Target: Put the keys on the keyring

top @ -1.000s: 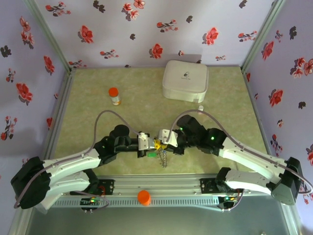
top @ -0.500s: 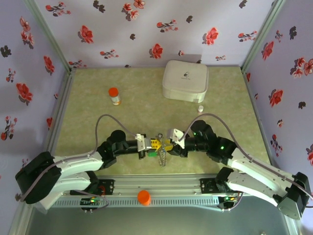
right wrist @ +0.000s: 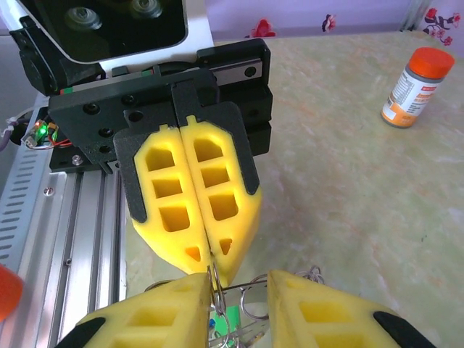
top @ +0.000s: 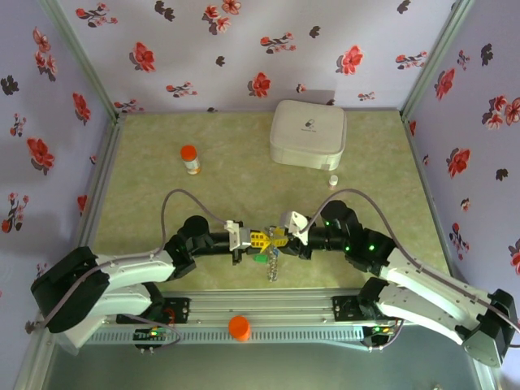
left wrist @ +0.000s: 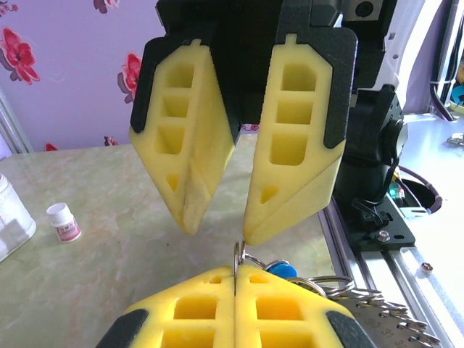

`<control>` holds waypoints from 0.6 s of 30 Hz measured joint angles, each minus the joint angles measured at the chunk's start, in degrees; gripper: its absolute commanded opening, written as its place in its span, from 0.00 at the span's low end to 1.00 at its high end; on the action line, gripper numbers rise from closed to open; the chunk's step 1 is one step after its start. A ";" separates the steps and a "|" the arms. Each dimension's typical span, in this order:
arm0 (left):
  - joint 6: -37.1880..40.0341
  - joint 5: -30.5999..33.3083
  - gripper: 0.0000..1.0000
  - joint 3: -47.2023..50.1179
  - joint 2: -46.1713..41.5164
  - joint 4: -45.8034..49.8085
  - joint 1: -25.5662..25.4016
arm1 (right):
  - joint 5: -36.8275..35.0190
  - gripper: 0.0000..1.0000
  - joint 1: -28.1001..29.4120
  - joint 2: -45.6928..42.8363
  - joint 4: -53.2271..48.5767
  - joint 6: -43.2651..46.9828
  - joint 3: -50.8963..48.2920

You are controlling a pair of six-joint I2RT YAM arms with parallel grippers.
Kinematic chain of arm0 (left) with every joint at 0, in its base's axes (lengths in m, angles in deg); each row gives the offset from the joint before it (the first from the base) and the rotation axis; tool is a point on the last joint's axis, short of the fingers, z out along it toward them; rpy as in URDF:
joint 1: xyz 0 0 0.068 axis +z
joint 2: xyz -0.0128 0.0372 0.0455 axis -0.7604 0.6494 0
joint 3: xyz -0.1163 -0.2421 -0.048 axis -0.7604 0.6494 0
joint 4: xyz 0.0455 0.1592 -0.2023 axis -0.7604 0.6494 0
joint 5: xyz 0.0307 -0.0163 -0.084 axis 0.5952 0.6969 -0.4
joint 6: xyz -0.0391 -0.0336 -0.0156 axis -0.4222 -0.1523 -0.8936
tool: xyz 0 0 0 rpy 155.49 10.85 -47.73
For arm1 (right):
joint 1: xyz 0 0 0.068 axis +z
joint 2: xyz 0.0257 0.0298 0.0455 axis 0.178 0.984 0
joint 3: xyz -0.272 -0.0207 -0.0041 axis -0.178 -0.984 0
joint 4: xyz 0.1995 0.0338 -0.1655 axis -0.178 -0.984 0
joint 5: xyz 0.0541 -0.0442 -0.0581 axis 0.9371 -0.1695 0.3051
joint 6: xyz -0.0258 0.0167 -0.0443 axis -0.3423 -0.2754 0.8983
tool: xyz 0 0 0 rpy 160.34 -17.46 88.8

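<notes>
Keys hang in a small bunch with the keyring chain just under the two tools, which meet above the counter near its front edge. The left tool is pressed together, pinching a thin wire ring that stands edge-on out of its tips. A blue key and more loops lie beside it. The right tool faces it with its jaws spread, and I can see nothing gripped in it.

The step in hand looks like the right tool taking hold of that ring, or working something onto it. In the right wrist view the ring sits close to one finger, not centred in the gap. So the right tool should shift sideways until the ring is between its pads, then close gently on the free arc. The left grip should be firm, because the ring is thin and could twist or slip. The approach should be slow so the pads do not collide and the bunch does not swing.
</notes>
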 measured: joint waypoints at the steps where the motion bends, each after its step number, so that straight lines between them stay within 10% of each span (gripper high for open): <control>1: 0.00 0.00 0.00 0.00 0.00 -0.13 0.00 | -0.04 0.26 0.00 0.02 -0.04 -0.02 0.00; 18: 0.00 0.07 0.05 0.26 0.07 0.02 0.26 | 2.25 0.00 0.00 2.82 -0.28 -1.38 0.02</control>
